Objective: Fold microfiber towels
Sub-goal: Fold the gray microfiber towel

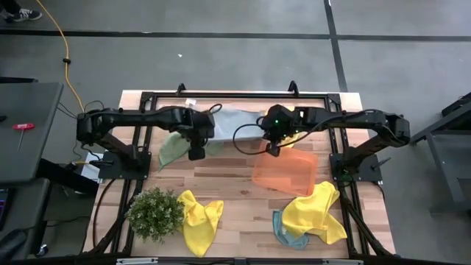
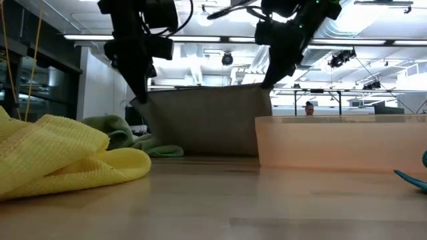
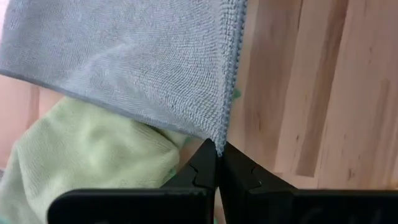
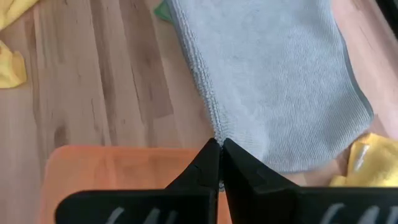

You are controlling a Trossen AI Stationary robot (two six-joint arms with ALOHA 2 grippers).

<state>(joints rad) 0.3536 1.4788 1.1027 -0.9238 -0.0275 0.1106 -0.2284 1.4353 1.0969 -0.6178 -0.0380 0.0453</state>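
Pinched at two neighbouring corners by the left gripper (image 3: 217, 151) and right gripper (image 4: 220, 146), the grey-blue towel (image 1: 235, 121) hangs limp beside the orange tray (image 1: 285, 173), judged light and floppy.

No legible txt, labels, brands or nos. anywhere.

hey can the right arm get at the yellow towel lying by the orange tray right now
Probably not as things stand. The yellow towel lies in the open beside the orange tray, but the right gripper has its jaws shut on a corner of the grey towel, shared with the left gripper.
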